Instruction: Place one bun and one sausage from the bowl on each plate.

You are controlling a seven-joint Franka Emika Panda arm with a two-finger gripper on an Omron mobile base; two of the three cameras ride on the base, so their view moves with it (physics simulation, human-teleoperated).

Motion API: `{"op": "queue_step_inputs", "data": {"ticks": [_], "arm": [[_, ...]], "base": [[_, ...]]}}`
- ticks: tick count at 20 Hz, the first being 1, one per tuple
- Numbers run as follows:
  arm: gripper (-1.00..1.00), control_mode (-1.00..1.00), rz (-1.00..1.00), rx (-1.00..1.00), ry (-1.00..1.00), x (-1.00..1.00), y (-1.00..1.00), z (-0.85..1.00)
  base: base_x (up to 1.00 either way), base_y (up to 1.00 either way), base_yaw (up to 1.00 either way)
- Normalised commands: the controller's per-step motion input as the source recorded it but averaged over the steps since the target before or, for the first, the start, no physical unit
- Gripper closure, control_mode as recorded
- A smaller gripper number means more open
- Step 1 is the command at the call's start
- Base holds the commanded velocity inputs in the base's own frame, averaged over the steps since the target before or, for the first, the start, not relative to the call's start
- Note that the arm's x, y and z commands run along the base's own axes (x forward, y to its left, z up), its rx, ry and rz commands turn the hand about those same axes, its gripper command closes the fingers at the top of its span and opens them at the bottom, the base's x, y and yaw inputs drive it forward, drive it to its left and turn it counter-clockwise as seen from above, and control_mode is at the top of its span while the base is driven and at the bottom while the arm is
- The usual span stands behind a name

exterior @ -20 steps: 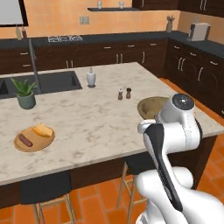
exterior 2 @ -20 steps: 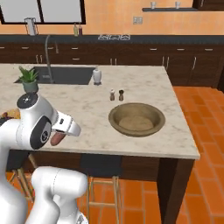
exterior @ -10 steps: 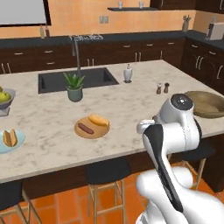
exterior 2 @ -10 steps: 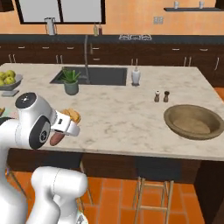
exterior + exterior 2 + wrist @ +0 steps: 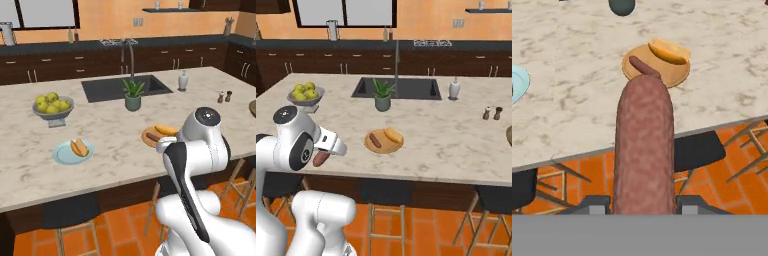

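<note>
Marble island (image 5: 100,130): claw (image 5: 643,202) clamped on sausage (image 5: 644,150), fingertips hidden; bowl (image 5: 252,107) cut off at edge.

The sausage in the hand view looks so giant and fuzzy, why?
Hand view: the sausage sits right against the camera in the gripper, so it looms large and soft-edged. Right base view: it is just a small brown end under the hand, while the tan plate looks sharp.

marble island counter (image 5: 105,135) carries: tan plate (image 5: 384,141) at centre, potted plant (image 5: 383,96) at 12 o'clock, fruit bowl (image 5: 53,106) at 10 o'clock, light-blue plate (image 5: 73,151) at 8 o'clock, shakers (image 5: 492,113) at 3 o'clock.
</note>
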Motion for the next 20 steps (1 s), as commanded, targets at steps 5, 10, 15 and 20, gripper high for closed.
{"op": "queue_step_inputs", "data": {"ticks": [5,10,15,20], "arm": [[1.0,1.0,0.0,0.0,0.0,0.0,0.0,0.0],[1.0,1.0,0.0,0.0,0.0,0.0,0.0,0.0],[1.0,1.0,0.0,0.0,0.0,0.0,0.0,0.0],[1.0,1.0,0.0,0.0,0.0,0.0,0.0,0.0]], "base": [[0.46,1.0,0.05],[0.19,1.0,0.15],[0.1,1.0,0.18],[0.15,0.91,0.12]]}}
